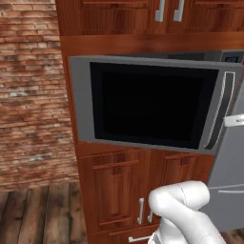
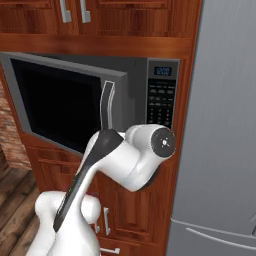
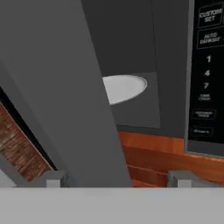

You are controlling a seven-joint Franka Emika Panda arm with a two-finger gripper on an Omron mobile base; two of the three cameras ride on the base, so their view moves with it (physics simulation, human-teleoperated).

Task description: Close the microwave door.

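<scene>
Microwave door partly open, with the gripper poised at its free edge.

The microwave door (image 2: 60,100) is seen swung out from the microwave (image 2: 162,92), its curved silver handle (image 2: 106,106) on the free side and the white round plate (image 3: 124,86) visible in the cavity beyond. In the hand view the gripper (image 3: 116,178) is set with its fingertips (image 3: 51,178) spread apart and nothing held between them, the door's edge rising just ahead. A slip past the edge is judged possible if the push is applied too near it; the keypad panel (image 3: 209,74) could then be struck, or the door left ajar.
</scene>
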